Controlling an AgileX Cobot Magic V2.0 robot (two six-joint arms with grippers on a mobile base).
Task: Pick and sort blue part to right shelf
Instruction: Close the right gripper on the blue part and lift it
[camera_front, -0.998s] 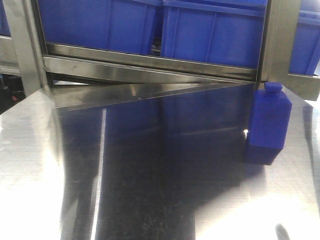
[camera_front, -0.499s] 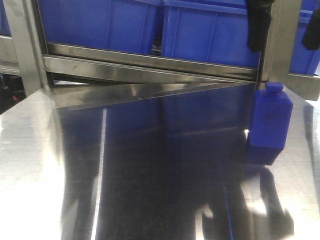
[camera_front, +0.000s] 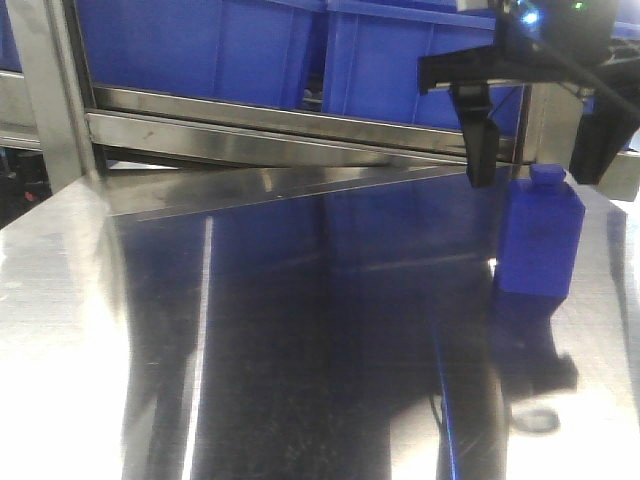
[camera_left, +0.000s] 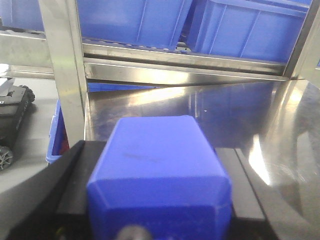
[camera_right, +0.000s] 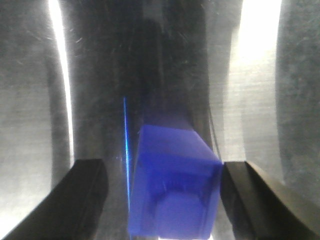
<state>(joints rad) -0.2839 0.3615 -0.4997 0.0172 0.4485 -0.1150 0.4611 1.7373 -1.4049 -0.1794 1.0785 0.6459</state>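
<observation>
Blue part (camera_front: 540, 235) upright on tabletop (camera_front: 300, 350), right end, straddled by right pincer (camera_front: 536, 180), opened wide; left pincer (camera_left: 155, 192) clamps second blue block (camera_left: 160, 160).

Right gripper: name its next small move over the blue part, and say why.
Probably lower straight down, jaws left open. The right gripper is open around the blue part, which stands upright on the steel table. From the front its fingertips reach only cap height, and the wrist view shows the body between the fingers, with a clear gap on one side.
</observation>
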